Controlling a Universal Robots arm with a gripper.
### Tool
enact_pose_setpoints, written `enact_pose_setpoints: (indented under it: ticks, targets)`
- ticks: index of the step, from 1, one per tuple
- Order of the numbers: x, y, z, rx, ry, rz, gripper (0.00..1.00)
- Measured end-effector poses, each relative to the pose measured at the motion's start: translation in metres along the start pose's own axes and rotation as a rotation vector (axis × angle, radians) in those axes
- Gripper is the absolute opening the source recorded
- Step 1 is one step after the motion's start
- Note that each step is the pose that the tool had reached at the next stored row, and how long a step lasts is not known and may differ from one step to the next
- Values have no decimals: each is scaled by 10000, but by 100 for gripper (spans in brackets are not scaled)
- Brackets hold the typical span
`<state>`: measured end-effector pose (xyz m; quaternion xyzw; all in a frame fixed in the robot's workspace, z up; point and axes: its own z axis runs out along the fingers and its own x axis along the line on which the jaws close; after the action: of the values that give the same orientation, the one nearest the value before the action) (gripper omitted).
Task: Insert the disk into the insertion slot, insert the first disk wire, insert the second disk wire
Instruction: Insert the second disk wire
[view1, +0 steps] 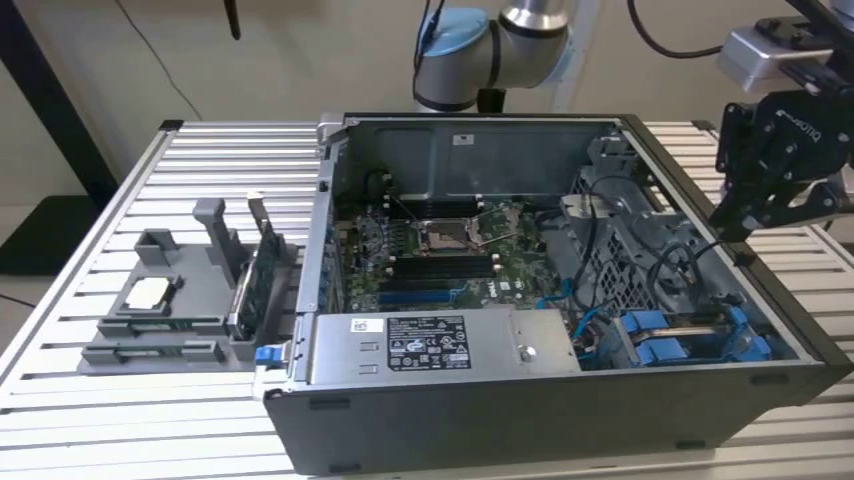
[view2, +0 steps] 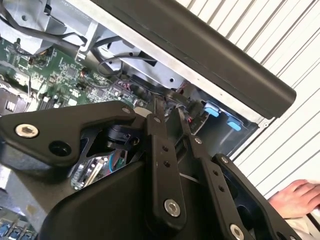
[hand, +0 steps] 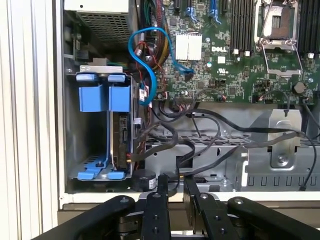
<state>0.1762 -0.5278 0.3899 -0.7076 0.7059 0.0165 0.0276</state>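
Your gripper (view1: 742, 240) hangs at the computer case (view1: 534, 420) wall on the exterior view's right, with the fingers (hand: 161, 186) drawn nearly together, holding nothing, above a black wire (view2: 174, 96) at that wall. The disk (hand: 122, 134) sits edge-on in its blue carrier (hand: 119, 97) inside the insertion slot (hand: 86, 142), near the gripper and right beside a looping blue cable (hand: 137, 55) that runs to the motherboard (hand: 235, 65). A person's hand (view2: 296, 197) rests on the slatted counter (view1: 160, 180) outside the case.
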Motion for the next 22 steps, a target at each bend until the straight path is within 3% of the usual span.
enact_pose_setpoints:
  ticks: [7,22]
  targets:
    - [89,0,-79,-4,2,2,27]
    - [160,-9,-58,-5,6,2,27]
